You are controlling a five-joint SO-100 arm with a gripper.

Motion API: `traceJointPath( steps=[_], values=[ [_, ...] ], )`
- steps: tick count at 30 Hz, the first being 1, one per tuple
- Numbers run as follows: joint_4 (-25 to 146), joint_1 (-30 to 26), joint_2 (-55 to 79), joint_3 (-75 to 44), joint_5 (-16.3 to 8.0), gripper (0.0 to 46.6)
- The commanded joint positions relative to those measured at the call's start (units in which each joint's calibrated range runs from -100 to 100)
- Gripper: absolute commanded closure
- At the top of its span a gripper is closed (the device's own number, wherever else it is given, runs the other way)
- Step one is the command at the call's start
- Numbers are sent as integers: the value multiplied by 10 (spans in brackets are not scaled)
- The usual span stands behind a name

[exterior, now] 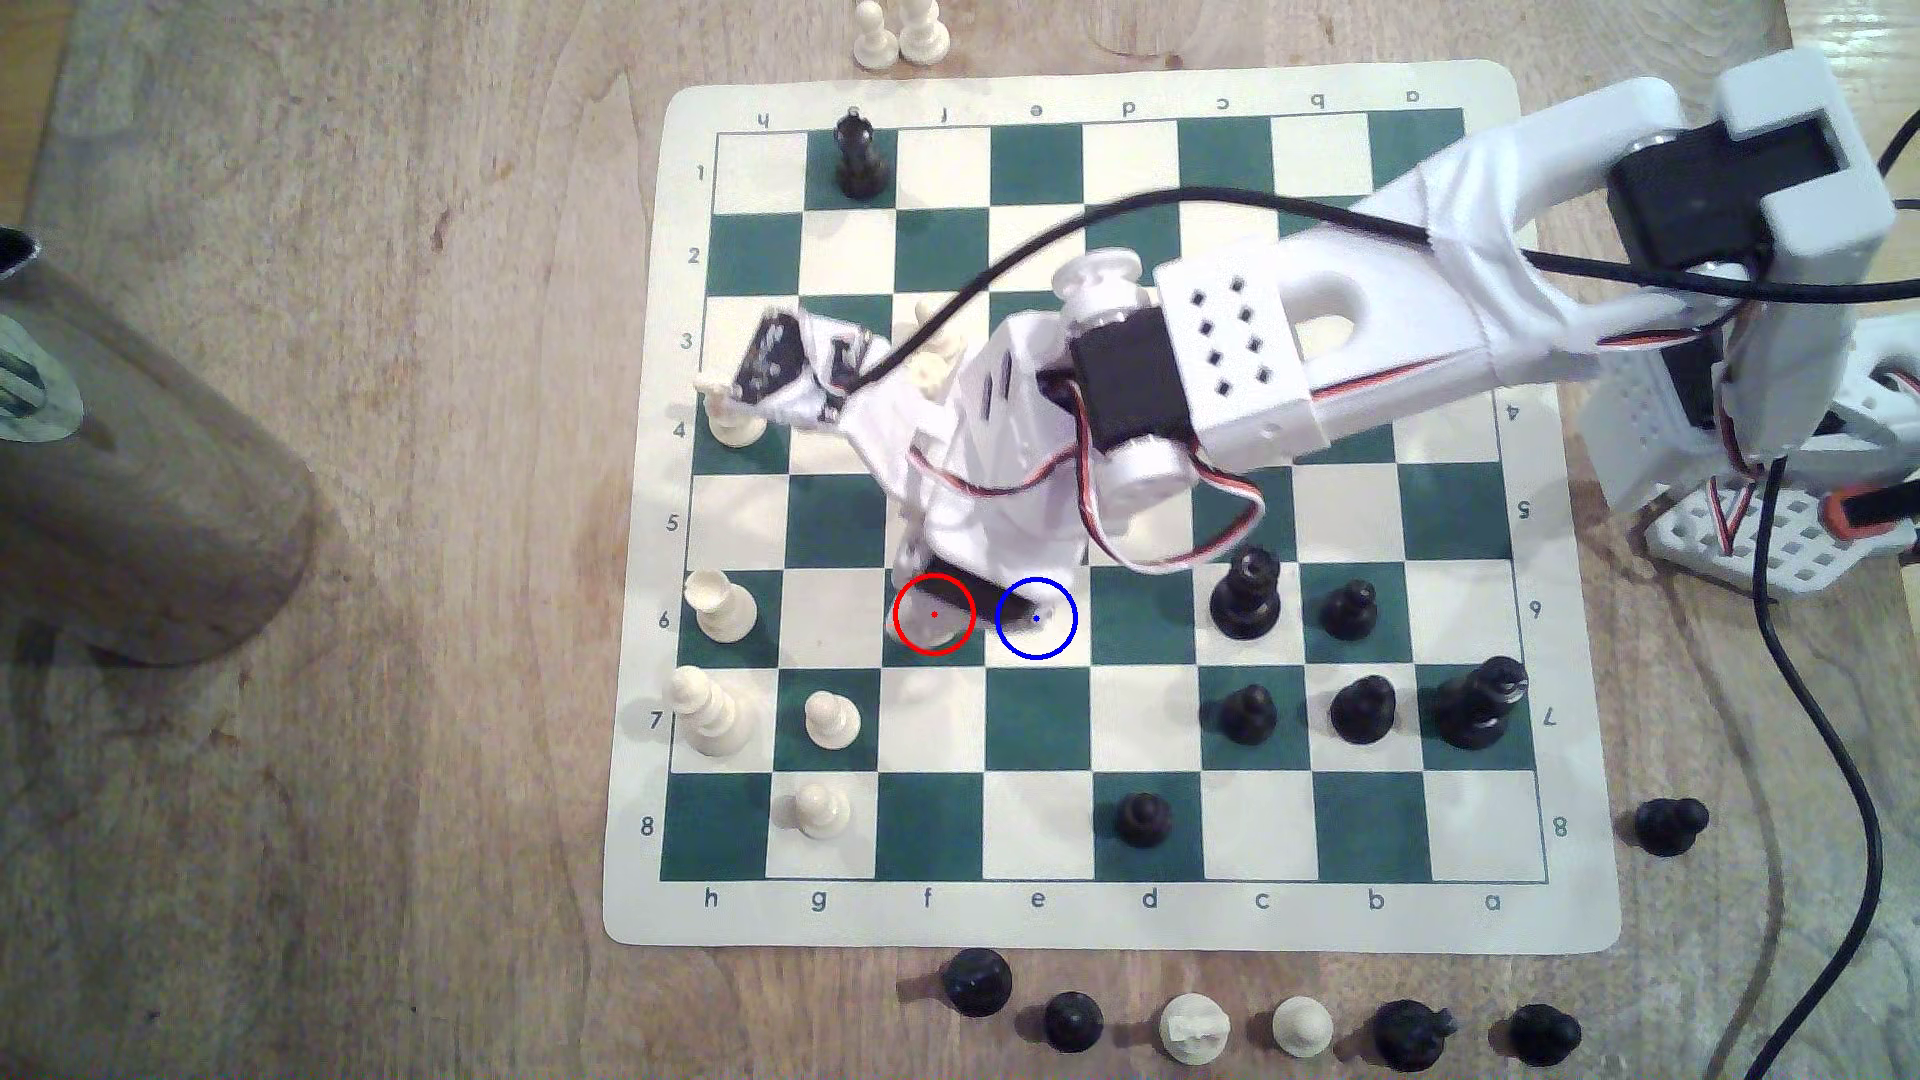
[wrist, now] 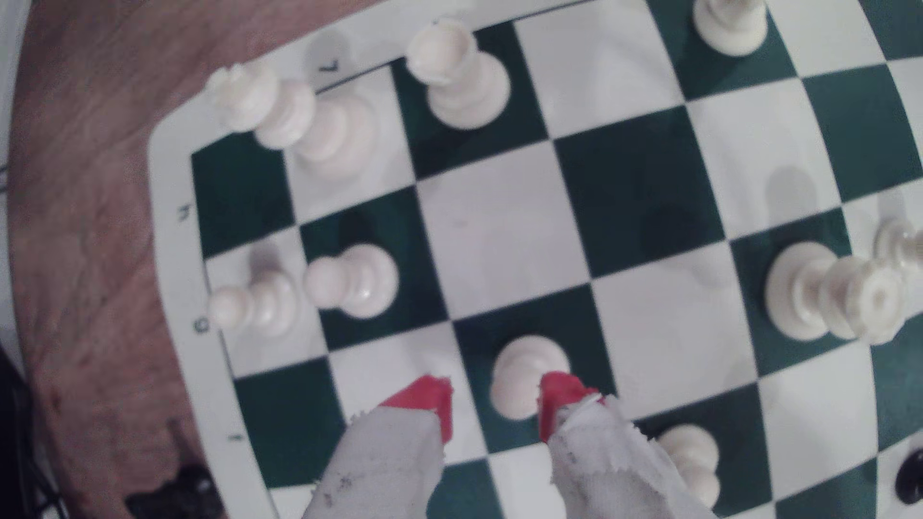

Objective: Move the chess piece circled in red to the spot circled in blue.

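Note:
The chess piece circled in red, a cream pawn (wrist: 524, 372), stands on a green square in the wrist view. My gripper (wrist: 494, 406) is partly open, and the pawn stands just past the tips, close against one red-tipped finger (wrist: 557, 399). The other red-tipped finger (wrist: 429, 399) is clear of it. In the exterior view my gripper (exterior: 982, 605) hangs low over the red ring (exterior: 933, 615) and hides the pawn. The spot circled in blue (exterior: 1051, 633) is the cream square just to the exterior view's right of the red ring, and a dark part of my gripper's body partly covers it.
Cream pieces stand nearby towards the exterior view's left: a pawn (exterior: 831, 717), another pawn (exterior: 821, 810), a rook (exterior: 722, 604) and a tall piece (exterior: 709, 711). Black pieces (exterior: 1245, 597) cluster to the right. A metal cylinder (exterior: 135, 467) stands off the mat's left edge.

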Motion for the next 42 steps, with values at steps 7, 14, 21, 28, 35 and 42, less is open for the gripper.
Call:
traceJointPath(
  steps=[7,14,21,28,35,42],
  values=[
    [-11,5,-1,-47,1,373],
    [-11,4,8,-46,2,376],
    [-11,2,15,-44,2,381],
    [-19,1,35,-45,2,383],
    [-20,-1,34,-44,2,392],
    [-11,-7,35,-44,12,464]
  ],
)
